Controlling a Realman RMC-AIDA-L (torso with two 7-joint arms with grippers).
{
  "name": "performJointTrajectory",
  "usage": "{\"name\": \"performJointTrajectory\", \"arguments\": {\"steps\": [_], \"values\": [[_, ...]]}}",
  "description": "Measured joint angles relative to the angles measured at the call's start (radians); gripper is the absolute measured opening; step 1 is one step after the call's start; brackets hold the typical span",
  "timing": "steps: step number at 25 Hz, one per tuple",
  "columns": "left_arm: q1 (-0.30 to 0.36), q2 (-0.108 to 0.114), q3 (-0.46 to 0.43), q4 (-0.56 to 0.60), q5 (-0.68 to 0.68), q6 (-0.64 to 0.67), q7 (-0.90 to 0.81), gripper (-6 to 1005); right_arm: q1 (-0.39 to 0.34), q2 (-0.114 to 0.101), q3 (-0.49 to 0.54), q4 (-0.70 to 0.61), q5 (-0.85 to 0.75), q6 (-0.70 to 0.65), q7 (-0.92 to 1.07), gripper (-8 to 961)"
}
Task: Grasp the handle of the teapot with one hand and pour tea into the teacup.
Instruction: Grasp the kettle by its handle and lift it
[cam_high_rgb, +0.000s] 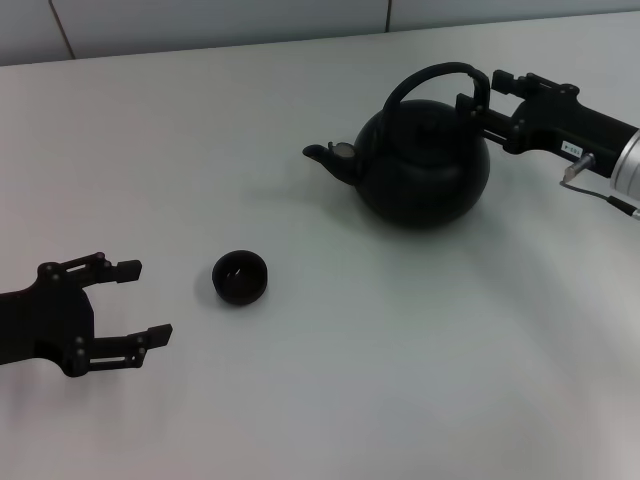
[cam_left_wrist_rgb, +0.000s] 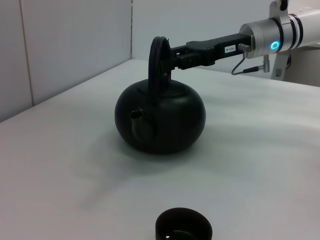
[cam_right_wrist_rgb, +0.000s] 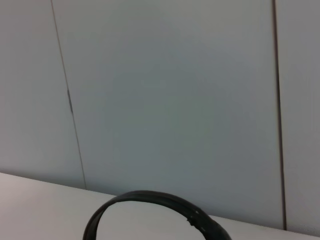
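The black teapot (cam_high_rgb: 425, 165) stands on the table at the right, its spout pointing toward the middle. My right gripper (cam_high_rgb: 480, 92) reaches in from the right and is closing on the thick right side of the arched handle (cam_high_rgb: 430, 75). The left wrist view shows the same gripper at the handle (cam_left_wrist_rgb: 159, 65) above the teapot (cam_left_wrist_rgb: 160, 117). A curve of the handle (cam_right_wrist_rgb: 150, 200) shows in the right wrist view. The small dark teacup (cam_high_rgb: 240, 277) sits left of the teapot, upright. My left gripper (cam_high_rgb: 135, 300) rests open just left of the teacup (cam_left_wrist_rgb: 183, 226).
The white table (cam_high_rgb: 380, 380) is bordered at the back by a pale panelled wall (cam_high_rgb: 200, 20). The right arm's silver wrist and cable (cam_high_rgb: 600, 170) hang over the table's right edge area.
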Motion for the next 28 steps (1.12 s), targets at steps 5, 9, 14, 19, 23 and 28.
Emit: {"name": "performJointTrajectory", "arguments": {"steps": [5,9,14,19,23,28], "values": [[0.000,0.000,0.000,0.000,0.000,-0.002,-0.001,861,0.006,0.000,0.000,0.001,0.000,0.019,-0.001,554],[0.000,0.000,0.000,0.000,0.000,-0.016,-0.001,860,0.008,0.000,0.000,0.002,0.000,0.022,-0.001,536],[0.000,0.000,0.000,0.000,0.000,-0.022,-0.001,860,0.009,0.000,0.000,0.003,0.000,0.022,-0.025,515],[-0.002,0.000,0.000,0.000,0.000,-0.025,-0.001,860,0.014,0.000,0.000,0.004,0.000,0.022,-0.042,493],[-0.003,-0.001,0.000,-0.001,0.000,-0.025,-0.001,860,0.014,0.001,0.000,0.004,0.000,0.022,-0.043,393],[-0.003,-0.001,0.000,-0.001,0.000,-0.025,-0.001,860,0.012,0.000,0.001,0.004,0.000,0.024,-0.044,163]]}}
